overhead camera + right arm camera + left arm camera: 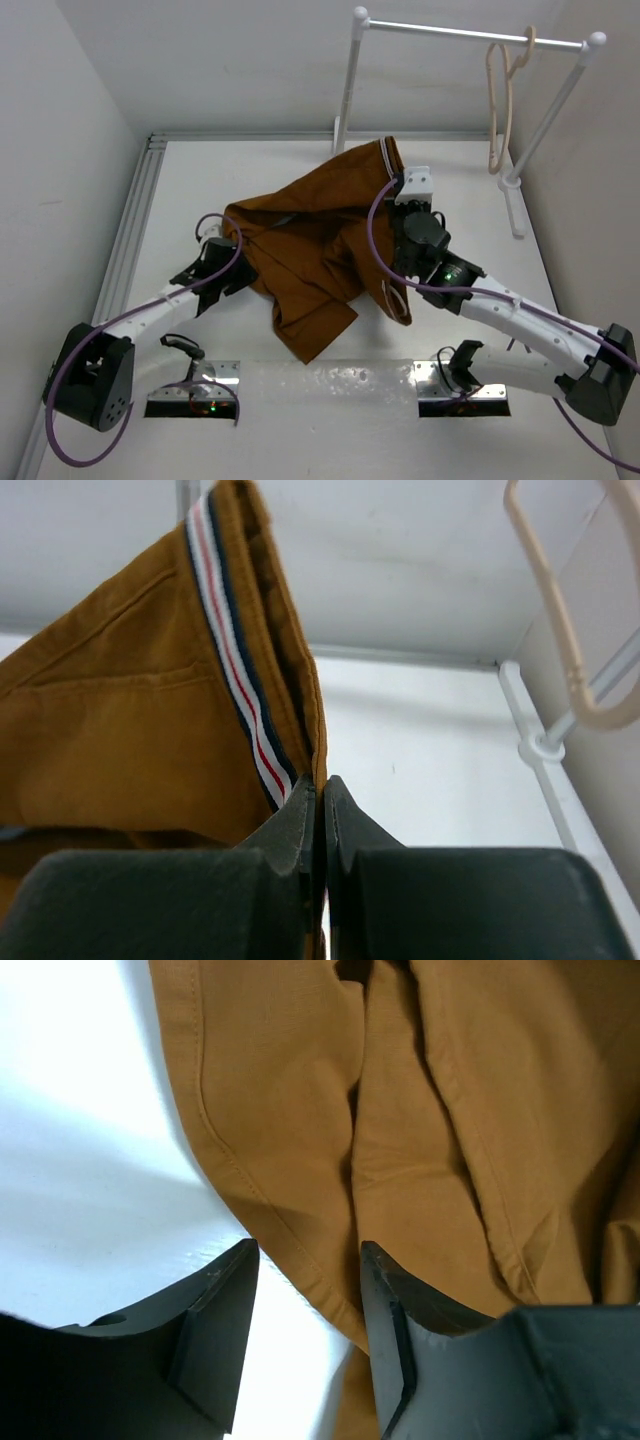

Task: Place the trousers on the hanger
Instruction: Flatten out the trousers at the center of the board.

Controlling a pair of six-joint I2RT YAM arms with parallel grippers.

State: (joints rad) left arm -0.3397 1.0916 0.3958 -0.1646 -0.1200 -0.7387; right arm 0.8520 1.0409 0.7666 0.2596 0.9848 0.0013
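The rust-brown trousers (320, 240) lie bunched in the middle of the table, one striped edge lifted toward the back. My right gripper (402, 190) is shut on that striped trim (235, 680) and holds it up. My left gripper (238, 250) is open at the trousers' left edge; a hem fold (300, 1230) lies between its fingers, touching neither. The pale beige hanger (503, 100) hangs by its hook from the white rail at the back right, and its lower curve shows in the right wrist view (565, 630).
The white clothes rail (470, 33) stands at the back right on two posts, one base (514, 190) by the right wall. Walls close in on the left, back and right. A metal strip (135, 230) runs along the table's left edge.
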